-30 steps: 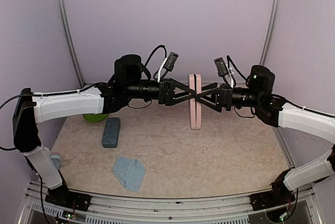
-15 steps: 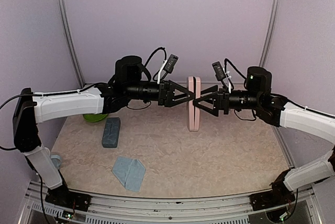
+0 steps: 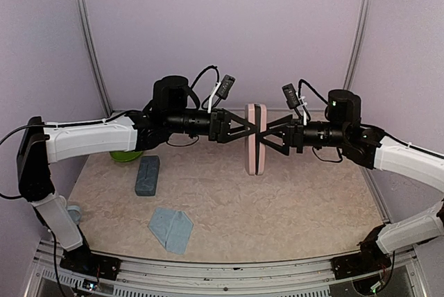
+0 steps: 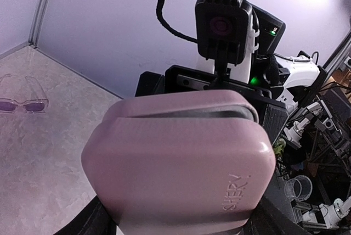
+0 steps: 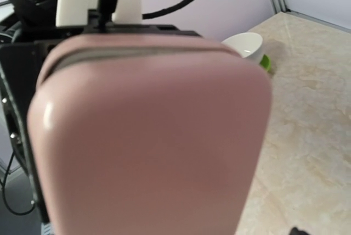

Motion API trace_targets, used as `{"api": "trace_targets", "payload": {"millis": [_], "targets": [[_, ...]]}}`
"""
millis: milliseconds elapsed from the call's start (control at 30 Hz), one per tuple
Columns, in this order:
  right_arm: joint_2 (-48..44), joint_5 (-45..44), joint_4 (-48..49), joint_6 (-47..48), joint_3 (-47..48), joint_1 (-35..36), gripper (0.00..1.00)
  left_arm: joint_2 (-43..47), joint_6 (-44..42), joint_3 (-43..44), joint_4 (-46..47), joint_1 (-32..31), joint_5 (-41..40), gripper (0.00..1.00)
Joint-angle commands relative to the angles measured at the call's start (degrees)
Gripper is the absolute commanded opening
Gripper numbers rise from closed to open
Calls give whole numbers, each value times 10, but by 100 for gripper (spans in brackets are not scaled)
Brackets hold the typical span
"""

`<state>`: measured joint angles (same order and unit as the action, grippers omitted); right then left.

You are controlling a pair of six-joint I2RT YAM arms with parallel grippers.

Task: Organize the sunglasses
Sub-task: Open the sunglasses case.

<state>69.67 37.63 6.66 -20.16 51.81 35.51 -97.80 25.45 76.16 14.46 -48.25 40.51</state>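
The pale clear-framed sunglasses (image 4: 22,101) with purplish lenses lie on the table near the back wall, seen only in the left wrist view. The pink-red framed pair is out of view. My two grippers hold a pink case (image 3: 252,139) on edge above the middle of the table. My left gripper (image 3: 250,129) grips it from the left and my right gripper (image 3: 263,134) from the right. The case (image 4: 181,163) fills the left wrist view, with a grey slit along its top seam. It also fills the right wrist view (image 5: 148,141).
A blue-grey case (image 3: 147,174) lies at the left of the table (image 3: 312,200), and a light-blue cloth (image 3: 171,229) lies near the front. A green and white bowl (image 3: 126,155) sits under the left arm and shows in the right wrist view (image 5: 245,45). Another cloth (image 3: 73,211) lies at the left edge.
Both grippers and the pink case have shifted slightly lower in the view.
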Motion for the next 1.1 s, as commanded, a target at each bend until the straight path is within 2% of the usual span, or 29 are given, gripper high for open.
{"api": "trace_targets", "payload": {"millis": [0, 267, 700, 1067], "targets": [[-1, -78, -40, 12, -6, -5, 87, 38, 4, -5, 37, -10, 48, 48], [6, -100, -64, 13, -13, -4, 83, 51, 3, -23, 33, -10, 43, 48], [19, -101, -68, 18, -9, -4, 70, 49, 1, -22, 27, -10, 39, 47], [18, -111, -77, 26, -14, -11, 66, 47, -7, -17, 19, -7, 49, 46]]}}
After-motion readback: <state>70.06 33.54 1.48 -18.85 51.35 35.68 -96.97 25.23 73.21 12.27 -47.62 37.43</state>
